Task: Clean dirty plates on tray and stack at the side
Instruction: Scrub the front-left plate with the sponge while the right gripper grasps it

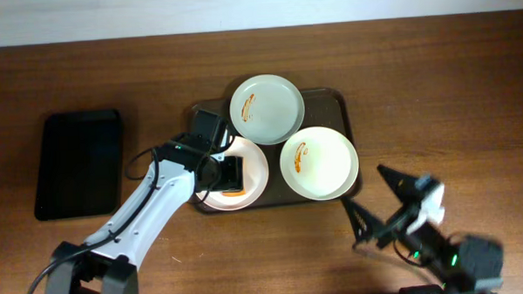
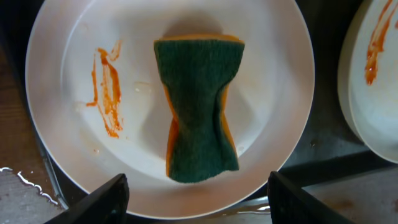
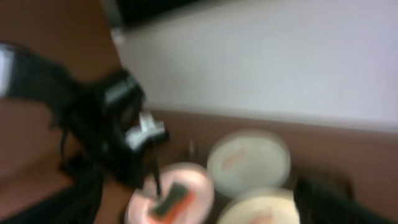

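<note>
Sponge covers middle of plate; left fingers cropped.

overhead: straight down, far, whole table | left wrist: straight down, very close on the sponge plate | right wrist: low, oblique, farther, blurred | shared: sponge plate in all three

Colours and markings, tray area.
Top plate white, right plate cream, left plate white; each carries an orange-red smear in thin streaks. Sponge: dark green scouring face over an orange body. Tray glossy dark brown. Smaller tray black. Table mid-brown with darker wood grain.
</note>
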Robot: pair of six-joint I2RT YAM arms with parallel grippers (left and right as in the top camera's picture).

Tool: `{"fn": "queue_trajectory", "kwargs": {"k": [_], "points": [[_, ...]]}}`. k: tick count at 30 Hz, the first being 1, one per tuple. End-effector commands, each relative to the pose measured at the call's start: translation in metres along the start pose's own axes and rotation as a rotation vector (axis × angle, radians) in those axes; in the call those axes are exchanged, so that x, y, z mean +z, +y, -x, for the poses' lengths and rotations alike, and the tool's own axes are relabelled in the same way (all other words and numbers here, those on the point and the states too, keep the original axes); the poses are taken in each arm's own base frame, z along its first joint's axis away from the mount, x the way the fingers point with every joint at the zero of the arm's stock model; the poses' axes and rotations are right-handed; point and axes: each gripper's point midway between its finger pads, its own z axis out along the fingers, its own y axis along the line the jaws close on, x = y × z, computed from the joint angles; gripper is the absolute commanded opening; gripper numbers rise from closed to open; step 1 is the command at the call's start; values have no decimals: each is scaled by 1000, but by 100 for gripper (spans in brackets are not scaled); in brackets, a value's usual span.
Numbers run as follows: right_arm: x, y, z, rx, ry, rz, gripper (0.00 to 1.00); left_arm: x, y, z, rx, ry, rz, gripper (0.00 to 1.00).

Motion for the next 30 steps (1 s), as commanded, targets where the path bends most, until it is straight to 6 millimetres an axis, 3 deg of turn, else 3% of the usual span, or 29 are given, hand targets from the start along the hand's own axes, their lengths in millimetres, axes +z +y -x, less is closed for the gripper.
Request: {"fn": "queue_trajectory", "kwargs": {"k": [1, 2, 3, 4, 5, 6, 7, 8, 9, 10, 11, 13, 17, 23, 30], "points": [[31, -10, 17, 37, 349, 17, 98, 3, 3, 1, 5, -2, 15, 69], [52, -17, 24, 162, 489, 43, 98, 3, 3, 1, 6, -2, 15, 70], [64, -9, 34, 241, 540, 121, 98, 3, 3, 1, 5, -1, 15, 71], [95, -6, 39, 431, 641, 281, 98, 3, 3, 1, 5, -1, 15, 73], [118, -8, 34, 493, 672, 380, 98, 3, 3, 1, 6, -2, 15, 75], [132, -14, 19, 488, 712, 376, 98, 3, 3, 1, 6, -1, 16, 75], [147, -23, -9, 475, 793, 313, 98, 3, 3, 1, 6, -1, 16, 75], [160, -33, -38, 453, 873, 201, 87, 3, 4, 0, 6, 2, 17, 75], [175, -51, -72, 434, 952, -15, 64, 3, 4, 0, 5, 4, 18, 76], [183, -60, -88, 420, 975, -142, 50, 3, 4, 0, 6, 1, 17, 75], [196, -57, -108, 374, 999, -196, 49, 3, 3, 1, 6, -4, 15, 74], [215, -34, -142, 323, 1048, -144, 50, 3, 3, 1, 6, -2, 16, 74], [217, -37, -180, 293, 1125, -187, 50, 4, 4, 1, 6, 0, 17, 75], [219, -18, -202, 261, 1172, -158, 45, 16, 13, -2, 3, 27, 66, 75], [218, -25, -233, 224, 1227, -204, 47, 21, 9, 9, 5, -13, 52, 75]]}}
